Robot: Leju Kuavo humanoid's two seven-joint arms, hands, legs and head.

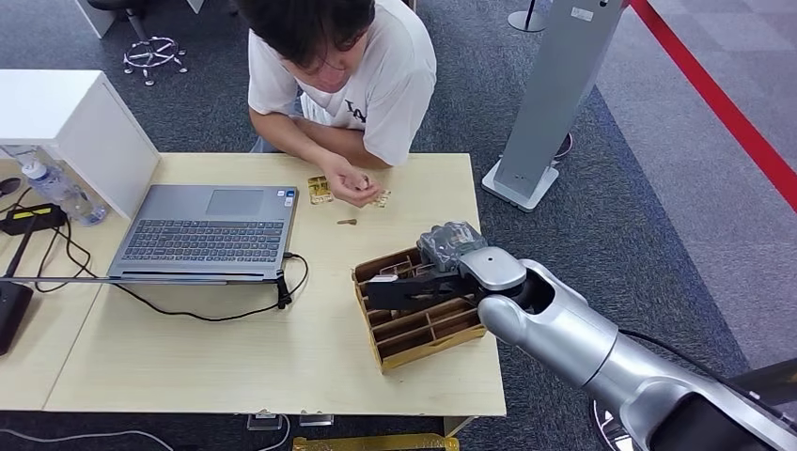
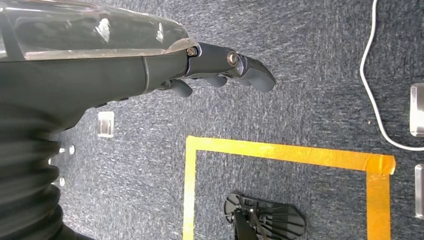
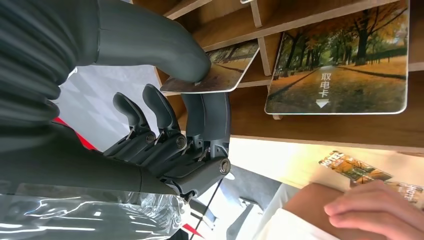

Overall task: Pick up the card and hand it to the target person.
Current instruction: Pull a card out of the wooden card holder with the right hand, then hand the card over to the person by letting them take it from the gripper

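My right hand (image 1: 423, 279) reaches into the wooden card holder (image 1: 414, 338) near the table's right front. In the right wrist view its thumb and fingers (image 3: 207, 112) pinch a card (image 3: 225, 72) with an autumn-trees print, still among the holder's slots. A second card of the same print (image 3: 340, 65) stands in the neighbouring slot. The person (image 1: 348, 75) sits across the table, one hand (image 1: 352, 186) resting by loose cards (image 1: 320, 191). That person's hand (image 3: 380, 210) and cards (image 3: 355, 167) also appear past the holder. My left hand (image 2: 220, 75) hangs over the carpet, holding nothing, fingers loosely bent.
An open laptop (image 1: 207, 230) with a black cable sits left of the holder. A water bottle (image 1: 61, 193) and a white box (image 1: 66, 122) stand at the far left. A grey stand (image 1: 554, 103) and a red floor strip (image 1: 724, 103) lie to the right. Yellow tape (image 2: 280, 152) marks the floor.
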